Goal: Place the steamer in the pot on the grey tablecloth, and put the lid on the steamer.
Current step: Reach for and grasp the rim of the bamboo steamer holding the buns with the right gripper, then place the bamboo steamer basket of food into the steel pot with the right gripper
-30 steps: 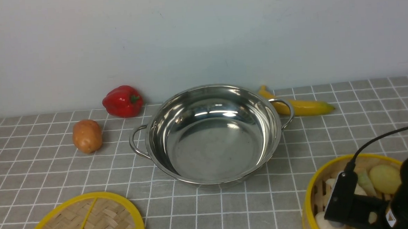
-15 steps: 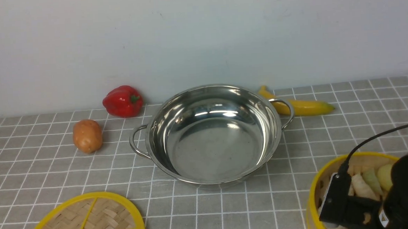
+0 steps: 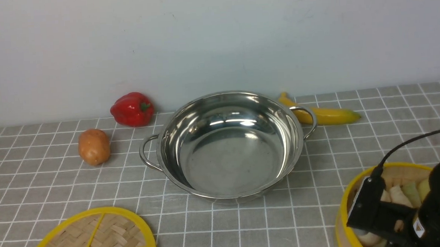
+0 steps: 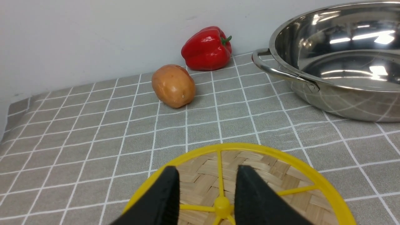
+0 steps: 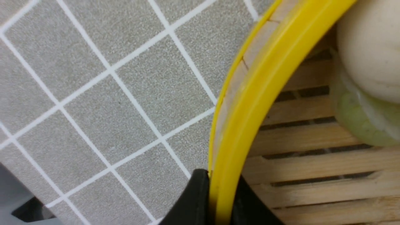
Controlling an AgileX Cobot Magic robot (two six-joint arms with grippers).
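Note:
The steamer [image 3: 358, 178], a bamboo basket with a yellow rim and pale buns, is at the near right of the grey tablecloth [image 3: 49, 177]. In the right wrist view my right gripper [image 5: 218, 200] is shut on the steamer's yellow rim [image 5: 265, 78], one finger outside and one inside above the slats. The shiny pot [image 3: 228, 145] stands empty at the centre. The lid [image 3: 94, 239] lies flat at the near left. My left gripper [image 4: 207, 187] is part open, well above the table and pointing forward over the lid.
A red pepper [image 3: 132, 109] and a potato [image 3: 94, 146] sit left of the pot, and a banana [image 3: 328, 114] lies behind its right handle. A white wall runs close behind them. The right arm's black wrist [image 3: 435, 210] covers part of the steamer.
The right arm has shifted, and the steamer in its grip has moved a little to the right. The buns inside have shifted. The lid and pot have not moved.

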